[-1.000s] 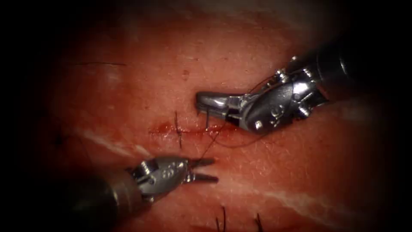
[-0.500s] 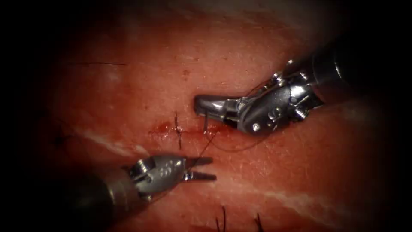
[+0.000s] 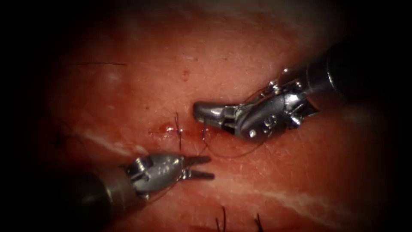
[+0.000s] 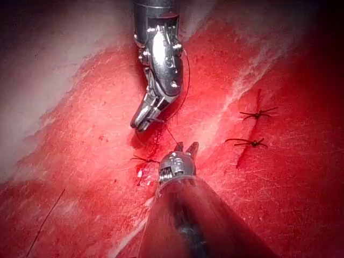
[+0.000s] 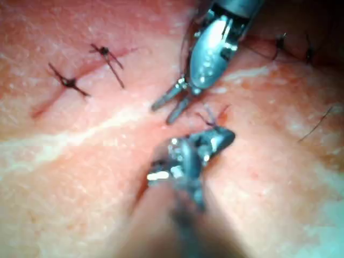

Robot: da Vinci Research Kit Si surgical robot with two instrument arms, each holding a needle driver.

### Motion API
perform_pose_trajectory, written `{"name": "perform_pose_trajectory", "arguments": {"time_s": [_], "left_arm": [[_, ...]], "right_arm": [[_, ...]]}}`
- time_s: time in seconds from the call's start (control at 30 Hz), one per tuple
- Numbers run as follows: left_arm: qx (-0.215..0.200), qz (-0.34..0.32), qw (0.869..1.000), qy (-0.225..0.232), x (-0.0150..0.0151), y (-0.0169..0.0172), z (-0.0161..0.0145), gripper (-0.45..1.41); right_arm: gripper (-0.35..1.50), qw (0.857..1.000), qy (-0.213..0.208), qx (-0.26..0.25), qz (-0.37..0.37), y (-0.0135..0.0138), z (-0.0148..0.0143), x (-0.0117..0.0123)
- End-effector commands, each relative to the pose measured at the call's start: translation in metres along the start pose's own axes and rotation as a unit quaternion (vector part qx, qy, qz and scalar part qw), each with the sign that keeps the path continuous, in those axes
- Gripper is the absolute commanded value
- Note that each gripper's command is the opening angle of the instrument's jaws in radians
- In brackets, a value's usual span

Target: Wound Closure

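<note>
My right tool (image 3: 201, 111) reaches in over the cut (image 3: 161, 129) with its jaws shut on the curved needle (image 3: 204, 128) near its rear end. The needle points down over the cut, its tip not buried. Dark thread (image 3: 234, 154) arcs from the needle across the tissue below the right tool. My left tool (image 3: 201, 167) lies just below the cut, its jaws open and holding nothing, the thread passing close by its upper jaw. In the left wrist view the right tool (image 4: 142, 122) stands over the left tool (image 4: 185, 148).
A tied stitch (image 3: 178, 129) crosses the cut just left of the needle, with red fluid (image 3: 165, 128) beside it. Cut thread ends (image 3: 223, 217) stick up at the near edge. Two more tied stitches (image 4: 258, 114) (image 4: 248, 143) lie further along the tissue.
The right tool has turned and shifted slightly left, carrying the needle down toward the left tool. The left tool has drifted a little left, jaws still open.
</note>
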Motion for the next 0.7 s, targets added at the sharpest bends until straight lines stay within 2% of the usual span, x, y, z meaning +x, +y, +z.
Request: {"name": "perform_pose_trajectory", "arguments": {"time_s": [0.03,0.33,0.7], "left_arm": [[-0.003,-0.001,1.000,0.000,-0.0005,0.0004,0.0010,-0.08],[0.003,0.001,1.000,-0.009,-0.0010,-0.0002,0.0008,-0.15],[0.006,0.002,1.000,-0.015,-0.0013,-0.0004,0.0006,-0.17]], "right_arm": [[-0.35,1.000,0.000,0.002,0.000,-0.0016,0.0006,0.0000],[-0.35,1.000,-0.001,0.014,-0.016,-0.0049,0.0013,-0.0010],[-0.35,0.999,-0.006,0.031,-0.020,-0.0063,0.0019,-0.0021]]}}
